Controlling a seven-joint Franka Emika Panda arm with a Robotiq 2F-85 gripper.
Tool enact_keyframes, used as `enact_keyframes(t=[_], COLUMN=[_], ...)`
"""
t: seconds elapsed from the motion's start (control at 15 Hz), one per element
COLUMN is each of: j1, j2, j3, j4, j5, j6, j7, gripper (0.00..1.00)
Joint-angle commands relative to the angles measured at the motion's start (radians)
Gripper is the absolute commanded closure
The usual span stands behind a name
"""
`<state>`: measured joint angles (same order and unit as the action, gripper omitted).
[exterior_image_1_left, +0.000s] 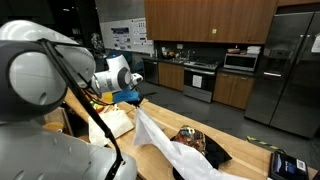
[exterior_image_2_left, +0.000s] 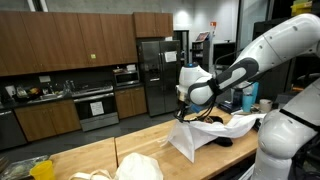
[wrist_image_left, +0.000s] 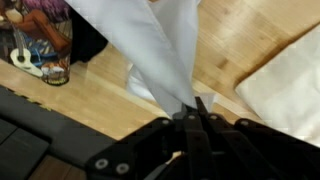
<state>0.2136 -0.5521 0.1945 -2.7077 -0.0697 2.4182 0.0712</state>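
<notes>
My gripper (wrist_image_left: 193, 108) is shut on a white cloth (wrist_image_left: 150, 45) and holds one corner of it up above a wooden counter. In both exterior views the gripper (exterior_image_1_left: 135, 100) (exterior_image_2_left: 182, 116) lifts the white cloth (exterior_image_1_left: 165, 143) (exterior_image_2_left: 188, 140), which hangs down to the wooden counter (exterior_image_1_left: 240, 150) (exterior_image_2_left: 100, 150). The low end of the cloth rests on the wood by a dark item with a colourful print (exterior_image_1_left: 192, 139) (wrist_image_left: 40, 40).
A pale tote bag (exterior_image_1_left: 112, 124) (exterior_image_2_left: 140, 168) lies on the counter near the arm's base. A dark device (exterior_image_1_left: 283, 163) sits at the counter's far end. Kitchen cabinets, an oven and a steel fridge (exterior_image_1_left: 290, 65) (exterior_image_2_left: 155, 70) stand behind.
</notes>
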Motion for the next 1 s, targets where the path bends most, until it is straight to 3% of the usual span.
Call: enact_keyframes(t=[0.0,0.27,0.33,0.53,0.93], j1=[0.077,0.108,0.107,0.116,0.112], j2=[-0.052,0.066,-0.032,0.032,0.068], j3=[0.084,0.219,0.180,0.223,0.217], j4=[0.133,0.359,0.237,0.329,0.342], j5=[0.039,0.022,0.021,0.017,0.018], j6=[-0.113,-0.157,-0.117,-0.142,-0.143], j7=[0.035,0.108,0.084,0.110,0.109], gripper=[1.00,1.00,0.98,0.98,1.00])
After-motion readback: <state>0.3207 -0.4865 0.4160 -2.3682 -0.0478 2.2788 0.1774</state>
